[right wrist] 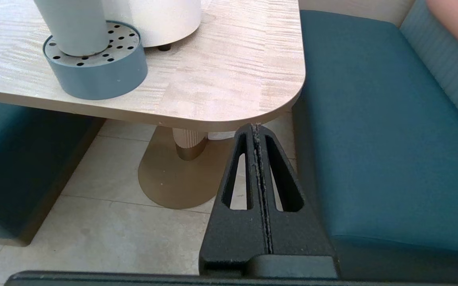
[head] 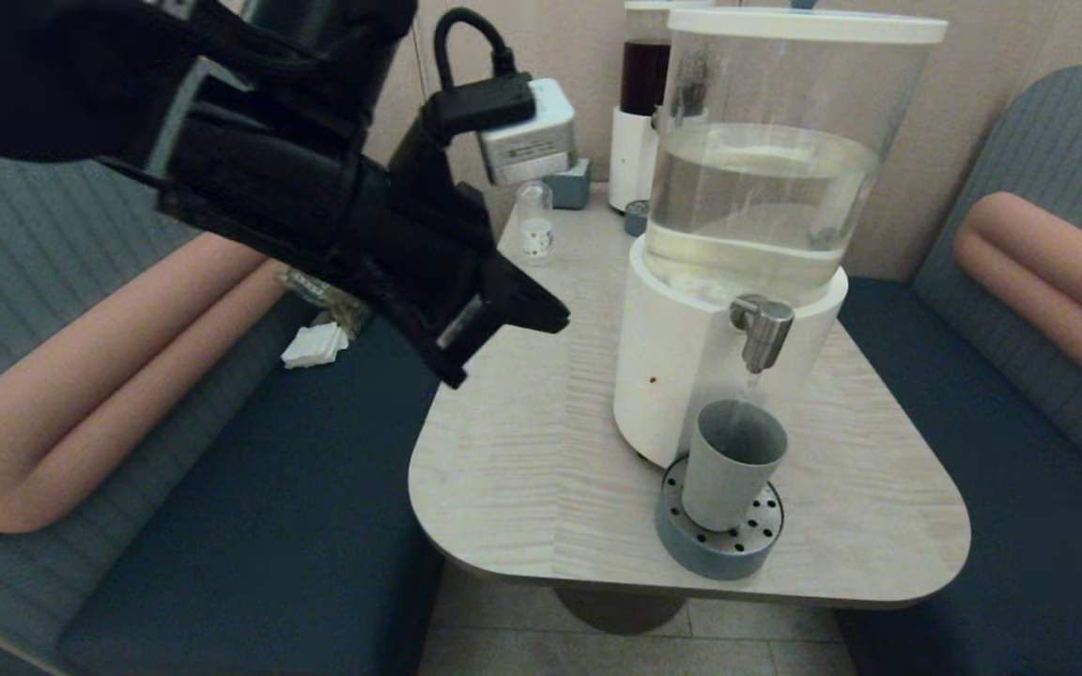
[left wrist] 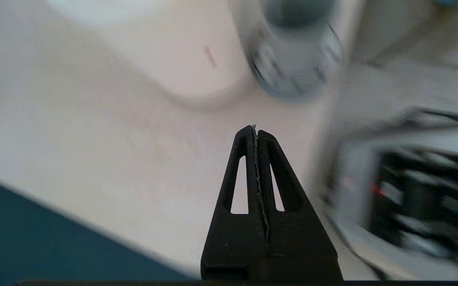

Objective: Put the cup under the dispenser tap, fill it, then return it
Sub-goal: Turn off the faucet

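Observation:
The grey-blue cup (head: 731,462) stands upright on the round perforated tray (head: 696,549), directly below the steel dispenser tap (head: 763,329) of the big clear-tank dispenser (head: 682,376). A thin stream of water runs from the tap into the cup. My left gripper (head: 555,324) hangs above the table's left part, well left of the cup, shut and empty. In the left wrist view the left gripper (left wrist: 255,128) points toward the blurred cup (left wrist: 292,43). My right gripper (right wrist: 256,126) is parked low beside the table's front edge, shut and empty, with the cup (right wrist: 76,28) and tray (right wrist: 105,71) beyond it.
A narrower dispenser with dark liquid (head: 642,103) stands at the back of the table (head: 522,451), with a small clear bottle (head: 535,221) and a grey-blue box (head: 532,131) near it. Blue bench seats (head: 259,526) flank the table. White tissues (head: 314,345) lie on the left seat.

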Available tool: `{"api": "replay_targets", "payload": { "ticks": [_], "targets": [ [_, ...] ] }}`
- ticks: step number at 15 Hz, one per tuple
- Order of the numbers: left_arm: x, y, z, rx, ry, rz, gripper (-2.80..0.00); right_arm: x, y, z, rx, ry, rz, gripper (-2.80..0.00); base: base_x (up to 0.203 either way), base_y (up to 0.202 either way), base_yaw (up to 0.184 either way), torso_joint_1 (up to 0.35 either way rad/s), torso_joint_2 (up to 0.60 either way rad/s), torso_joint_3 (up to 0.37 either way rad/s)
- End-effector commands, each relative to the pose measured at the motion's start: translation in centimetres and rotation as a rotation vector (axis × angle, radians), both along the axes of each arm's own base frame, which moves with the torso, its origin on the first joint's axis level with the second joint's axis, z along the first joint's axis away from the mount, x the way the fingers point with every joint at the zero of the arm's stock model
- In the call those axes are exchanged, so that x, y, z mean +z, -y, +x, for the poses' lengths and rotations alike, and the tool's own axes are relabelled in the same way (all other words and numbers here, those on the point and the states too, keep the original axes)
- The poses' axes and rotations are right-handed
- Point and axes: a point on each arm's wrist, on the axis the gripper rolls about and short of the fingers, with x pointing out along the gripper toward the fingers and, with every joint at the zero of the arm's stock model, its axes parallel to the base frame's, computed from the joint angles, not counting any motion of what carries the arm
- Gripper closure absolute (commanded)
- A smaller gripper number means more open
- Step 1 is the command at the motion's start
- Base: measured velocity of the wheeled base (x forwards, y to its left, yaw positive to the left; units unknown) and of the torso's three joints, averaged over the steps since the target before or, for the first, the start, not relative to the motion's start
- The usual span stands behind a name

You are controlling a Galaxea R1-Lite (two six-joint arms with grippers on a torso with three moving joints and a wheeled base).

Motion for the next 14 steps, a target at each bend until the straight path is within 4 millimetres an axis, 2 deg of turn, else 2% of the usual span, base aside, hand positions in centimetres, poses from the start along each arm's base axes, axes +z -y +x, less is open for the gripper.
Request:
{"api": "replay_targets", "payload": {
  "ticks": [1,5,14],
  "targets": [
    [-1.9,4.1,1.3,-0.042,0.061,-0.017,0.0,0.0,0.0,0.0,0.0,-0.003,-0.001,0.0,0.0,0.0,0.0,0.0,0.0,0.0],
    [-3.0,8.0,2.2,-0.09,0.161,-0.1,0.0,0.0,0.0,0.0,0.0,-0.002,-0.001,0.0,0.0,0.0,0.0,0.0,0.0,0.0],
    [-4.4,9.7,2.8,-0.106,0.163,-0.108,0.0,0.0,0.0,0.0,0.0,-0.001,-0.001,0.0,0.0,0.0,0.0,0.0,0.0,0.0]
  ]
}}
